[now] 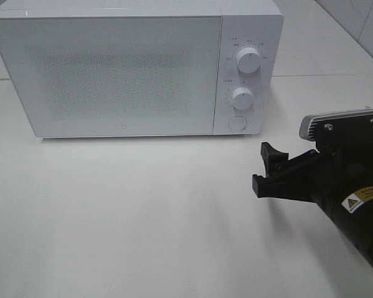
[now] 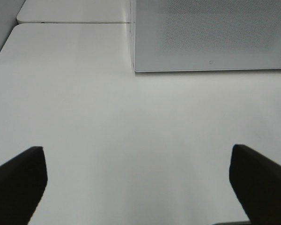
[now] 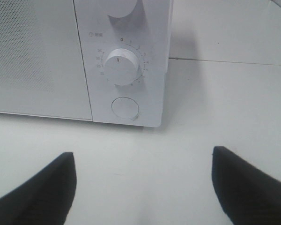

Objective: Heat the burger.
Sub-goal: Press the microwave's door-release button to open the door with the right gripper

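No burger shows in any view. A white microwave [image 1: 124, 68] stands at the back of the white table with its door shut; it also shows in the left wrist view [image 2: 210, 35] and the right wrist view [image 3: 84, 61]. Its panel has two dials [image 1: 248, 60] [image 1: 242, 97] and a round door button [image 1: 237, 122], the button also in the right wrist view [image 3: 125, 107]. My right gripper [image 1: 270, 167] is open and empty, just in front of the panel [image 3: 143, 187]. My left gripper [image 2: 138, 187] is open and empty over bare table, outside the exterior high view.
The white table [image 1: 124, 211] spreads in front of the microwave. A seam to a second table surface runs behind it on the left [image 2: 70, 21]. A white tiled wall [image 1: 360, 25] stands at the back right.
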